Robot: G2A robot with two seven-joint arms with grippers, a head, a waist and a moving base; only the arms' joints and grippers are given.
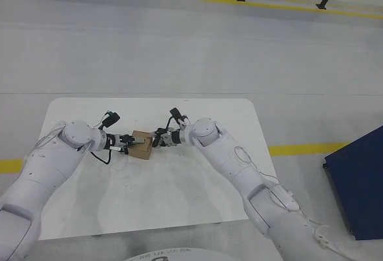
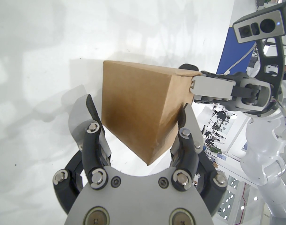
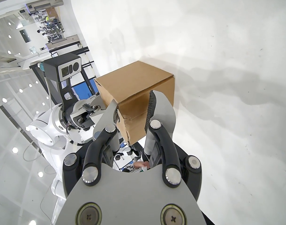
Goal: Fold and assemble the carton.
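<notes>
Carton (image 1: 142, 145), brown and folded into a box shape, lies just left of the frame's centre in the top view, over the white table (image 1: 178, 196) and between the two pincers. To its left is the left gripper (image 1: 127, 145), on the arm that enters from the lower left. Its fingers (image 2: 93, 113) are spread wide on opposite sides of the carton and do not clamp it. To the carton's right, the right gripper (image 1: 156, 139) is part open at a corner of the box, one finger on each side. I cannot tell whether the carton touches the table. At the far right a dark blue panel (image 1: 374, 176) stands on the floor, near a yellow floor line (image 1: 302, 149).
</notes>
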